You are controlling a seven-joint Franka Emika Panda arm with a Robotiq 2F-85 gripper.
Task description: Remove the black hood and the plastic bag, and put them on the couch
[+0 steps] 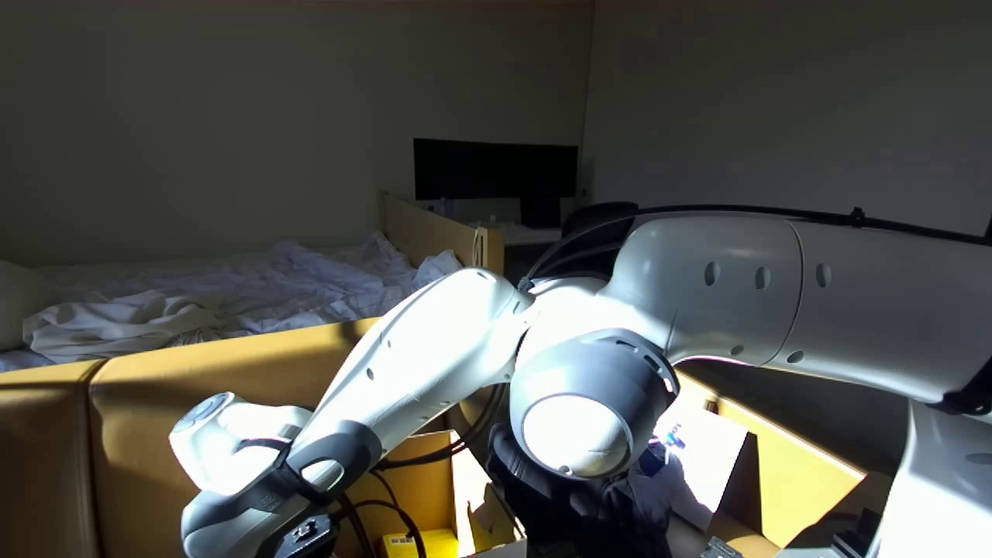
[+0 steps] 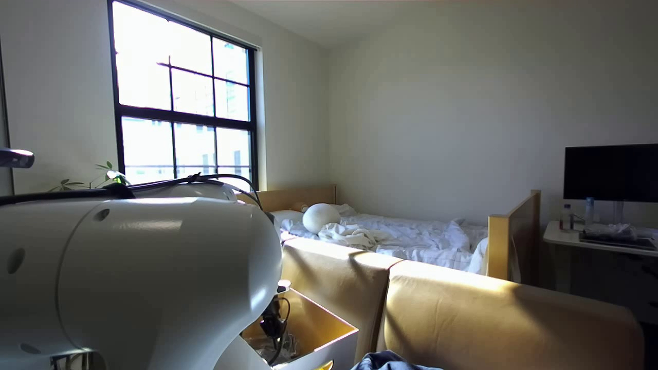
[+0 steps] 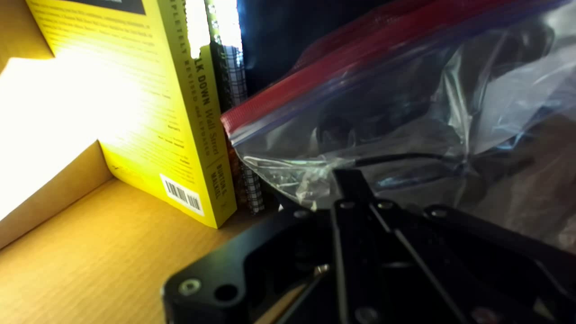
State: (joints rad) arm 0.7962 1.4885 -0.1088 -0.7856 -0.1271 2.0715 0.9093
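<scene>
The clear plastic bag [image 3: 405, 112] with a red zip edge fills the right of the wrist view, inside the cardboard box [image 3: 54, 265]. My gripper [image 3: 351, 180] has its fingers together, with bag film bunched at the tips; the exact pinch is partly hidden. In an exterior view clear plastic [image 2: 285, 347] shows in the box [image 2: 329, 321] below the dark wrist parts. Dark cloth, seemingly the black hood [image 1: 573, 504], lies beside the box [image 1: 465, 473]; some also shows in an exterior view [image 2: 390, 361]. The tan couch [image 1: 232, 356] also shows in an exterior view [image 2: 488, 308].
A yellow book [image 3: 135, 112] and a spiral notebook [image 3: 247, 180] stand in the box left of the gripper. A white panel [image 1: 713, 449] stands beyond the dark cloth. A bed [image 2: 411, 236] lies behind the couch back. Cables hang along the arm.
</scene>
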